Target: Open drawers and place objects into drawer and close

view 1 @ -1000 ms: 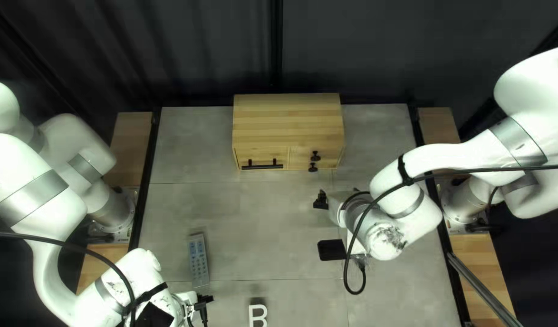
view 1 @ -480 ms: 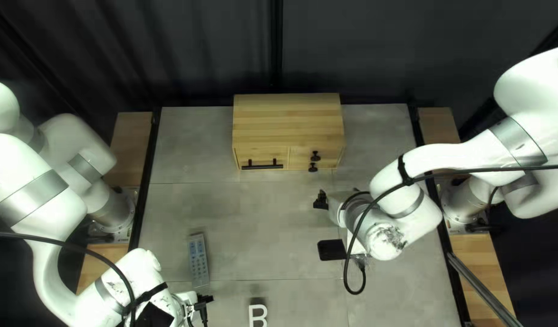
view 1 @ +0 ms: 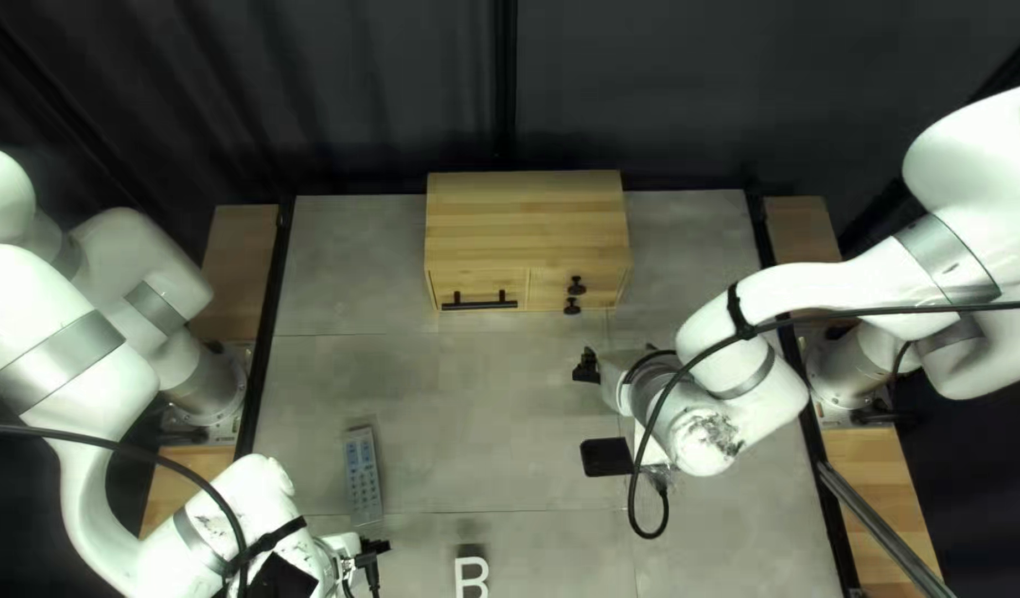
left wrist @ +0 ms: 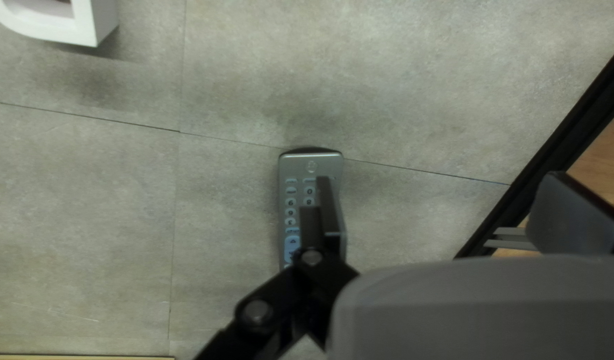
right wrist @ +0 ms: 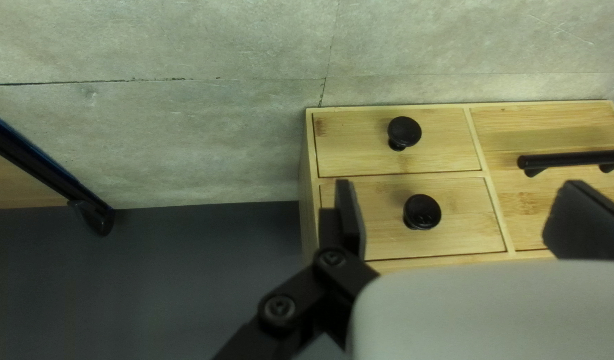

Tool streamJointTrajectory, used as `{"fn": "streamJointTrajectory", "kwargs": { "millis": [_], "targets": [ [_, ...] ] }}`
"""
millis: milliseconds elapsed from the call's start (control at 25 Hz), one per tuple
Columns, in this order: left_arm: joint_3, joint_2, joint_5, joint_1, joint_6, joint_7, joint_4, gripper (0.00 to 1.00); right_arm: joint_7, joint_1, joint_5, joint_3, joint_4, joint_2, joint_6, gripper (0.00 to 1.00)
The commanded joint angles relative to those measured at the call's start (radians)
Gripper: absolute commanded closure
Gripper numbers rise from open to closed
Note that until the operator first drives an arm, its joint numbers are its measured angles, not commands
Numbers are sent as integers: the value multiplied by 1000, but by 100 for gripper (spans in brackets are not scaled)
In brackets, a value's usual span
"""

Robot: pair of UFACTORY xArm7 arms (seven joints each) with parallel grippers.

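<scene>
"Two knobs [view 1: 576, 286] on the cabinet [view 1: 526, 222], their drawers [right wrist: 353, 153] closed. Which way from the right gripper [view 1: 585, 364]?"

"Ahead of it, toward the table's [view 1: 488, 410] far edge. Right arm [view 1: 820, 288] much the nearer. Gripper spread wide, nothing clasped. Wrist view: upper knob [right wrist: 422, 212] lines up within the gap, closer to one finger; lower knob [right wrist: 405, 132] just beside it, on the tabletop side."

"Pull there first?"

"My guess. Wants the gap centred on one knob, then straight in. Off-centre, a finger may bump it."

"And the remote [view 1: 363, 476]?"

"Flat on the table, left part of the top left view, left arm's [view 1: 45, 299] side. Long axis runs near edge to far edge, slightly slanted. Left gripper [left wrist: 443, 197] hangs by its near end, fingers parted, empty."

"Good angle for a grasp?"

"Seems so: they would close across the narrow width. But one finger overlaps the remote in the wrist view, so line up before lowering. Height above it: cannot tell"
</scene>
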Motion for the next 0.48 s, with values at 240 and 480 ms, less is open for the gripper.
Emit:
{"fn": "streamJointTrajectory", "kwargs": {
  "millis": [240, 480],
  "targets": [
    [0, 0, 0, 0, 0, 0, 0, 0, 134, 55, -179, 12, 80, 222, 52, 0],
    [0, 0, 0, 0, 0, 0, 0, 0, 129, 44, -173, -27, 221, 395, 119, 0]
  ]
}}
